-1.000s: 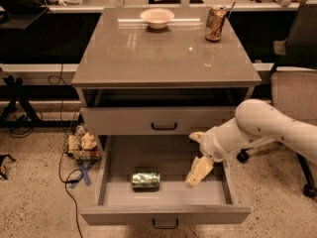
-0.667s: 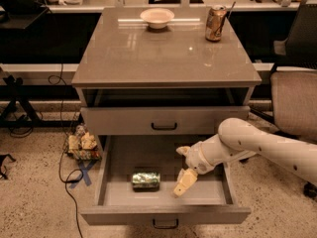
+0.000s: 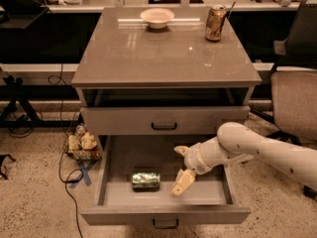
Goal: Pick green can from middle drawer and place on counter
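One green can (image 3: pixel 146 180) in play, and it's lying on its side on the tray floor of the middle drawer (image 3: pixel 124 215), which is pulled wide open. One gripper (image 3: pixel 182 166) hangs over the tray just to camera right of the green can, near it but clear of it, and there's open tray floor between them. The fingers are spread apart and holding nothing, one pale finger (image 3: pixel 184 181) angling down toward the tray and the other sitting higher. One white arm (image 3: pixel 267 150) reaches in from the right of the green can, crossing over the drawer's side wall. Two grey drawer fronts are showing, each with one black bar handle: the open drawer's own in front of the green can, and a second drawer front (image 3: pixel 124 121) behind and above it, showing no tray. Above the green can spreads the one glossy bench (image 3: pixel 148 58), carrying two things at its far edge: one pale bowl (image 3: pixel 157 17), and one brown can (image 3: pixel 216 23) with a straw further right. Well right of the green can stands a chair (image 3: pixel 294 100). Left of it, down on the speckled floor, sit a small heap of clutter (image 3: pixel 81 145), a blue tape cross (image 3: pixel 81 173) and a trailing black cable (image 3: pixel 63 182).
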Robot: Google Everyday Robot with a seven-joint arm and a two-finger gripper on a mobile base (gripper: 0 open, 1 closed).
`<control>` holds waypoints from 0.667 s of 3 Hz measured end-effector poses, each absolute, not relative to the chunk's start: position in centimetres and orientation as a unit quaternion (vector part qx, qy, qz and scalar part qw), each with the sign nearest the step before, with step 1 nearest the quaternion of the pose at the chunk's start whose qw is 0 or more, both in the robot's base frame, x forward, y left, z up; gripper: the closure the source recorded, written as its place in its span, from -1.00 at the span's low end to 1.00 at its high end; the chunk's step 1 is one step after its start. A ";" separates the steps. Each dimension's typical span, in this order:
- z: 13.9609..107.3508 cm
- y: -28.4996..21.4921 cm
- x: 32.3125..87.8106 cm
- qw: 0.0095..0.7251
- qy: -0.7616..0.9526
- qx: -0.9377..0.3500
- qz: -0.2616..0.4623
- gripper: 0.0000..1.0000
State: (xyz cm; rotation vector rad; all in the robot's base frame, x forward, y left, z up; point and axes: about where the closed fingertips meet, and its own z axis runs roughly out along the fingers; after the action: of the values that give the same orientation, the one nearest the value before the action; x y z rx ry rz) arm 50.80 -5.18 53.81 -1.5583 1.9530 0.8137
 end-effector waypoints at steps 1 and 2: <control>50.4 -3.3 54.0 0.300 0.678 -0.607 0.287 -1.00; 48.2 -2.4 55.7 0.317 0.660 -0.622 0.276 -1.00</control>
State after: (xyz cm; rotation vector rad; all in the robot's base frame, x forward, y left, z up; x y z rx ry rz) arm 55.68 -2.36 48.24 -1.6377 1.7385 0.7262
